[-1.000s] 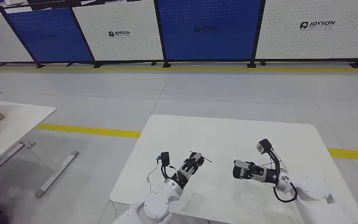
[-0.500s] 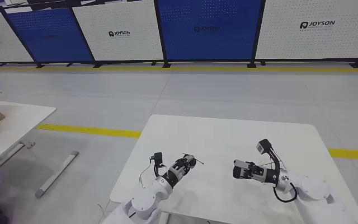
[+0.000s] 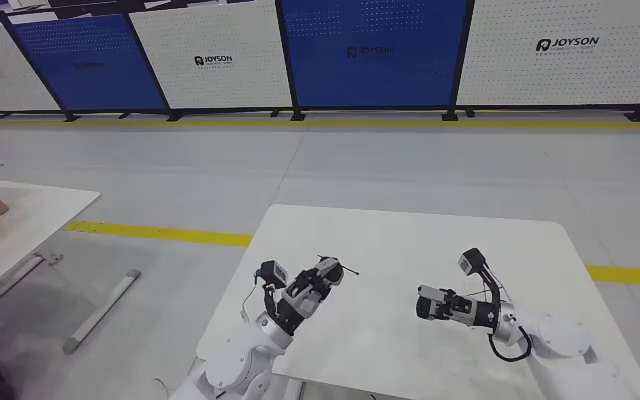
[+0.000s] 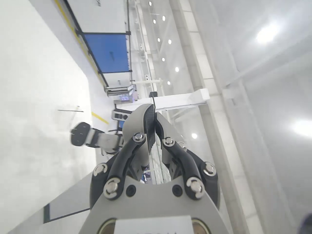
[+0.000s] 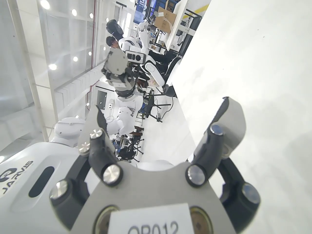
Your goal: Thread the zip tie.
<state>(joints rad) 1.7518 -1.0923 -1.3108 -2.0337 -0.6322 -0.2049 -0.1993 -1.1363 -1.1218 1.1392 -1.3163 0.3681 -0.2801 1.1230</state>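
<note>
Left gripper (image 3: 328, 272): you will find it over the front left part of the bench (image 3: 420, 235), pointed across toward the other arm; in the left wrist view its fingers (image 4: 149, 122) are pressed together, pinching the zip tie.

Zip tie (image 4: 153, 99): thin and black; clamped between the left pads, with a short length standing straight out past the fingertips; that free end carries a small dark block; from the top view you see the tie (image 3: 346, 268) as a fine line running out of the fingers toward the right arm's side; whether any part of it touches the bench, you cannot tell.

Right gripper (image 3: 424, 303): over the front right part of the bench, aimed toward the left arm; well apart from the left gripper and from the tie; in the right wrist view the gripper (image 5: 162, 108) has its fingers (image 5: 230, 113) spread wide with nothing between them.

Cross-check: the left wrist view shows you the right gripper (image 4: 79, 133) farther off beside the bench surface; the right wrist view shows you the left gripper (image 5: 117, 70) farther off.

Bench: white top.
</note>
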